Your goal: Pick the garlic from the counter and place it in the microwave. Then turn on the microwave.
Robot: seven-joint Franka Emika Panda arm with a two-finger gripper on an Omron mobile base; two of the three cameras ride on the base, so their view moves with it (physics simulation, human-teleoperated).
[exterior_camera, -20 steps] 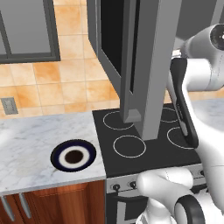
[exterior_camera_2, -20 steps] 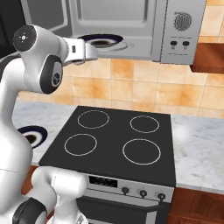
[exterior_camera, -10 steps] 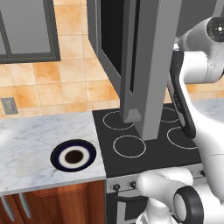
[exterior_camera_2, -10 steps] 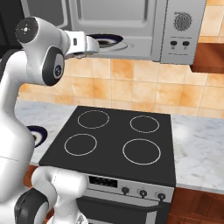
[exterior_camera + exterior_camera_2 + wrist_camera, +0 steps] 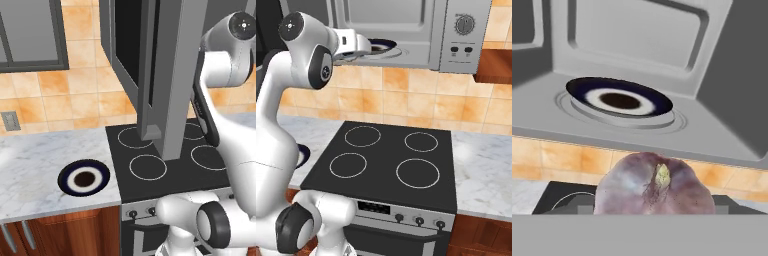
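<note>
Holding the garlic (image 5: 654, 186) right at the mouth of the microwave (image 5: 406, 35), the claw (image 5: 367, 47) is spread fairly wide around the bulb, which sits at 6 o'clock in the hand view. Past it, at 11 o'clock, a plate (image 5: 618, 98) waits on the microwave floor. Over the last second the arm has risen and pushed toward the opening, so the drop-off looks close. Can't read any brand or writing; the dial and buttons are too small.

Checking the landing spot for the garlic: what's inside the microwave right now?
Inside the microwave, a dark-blue plate lies on the turntable. The garlic at the gripper shows below the near sill in the hand view.
</note>
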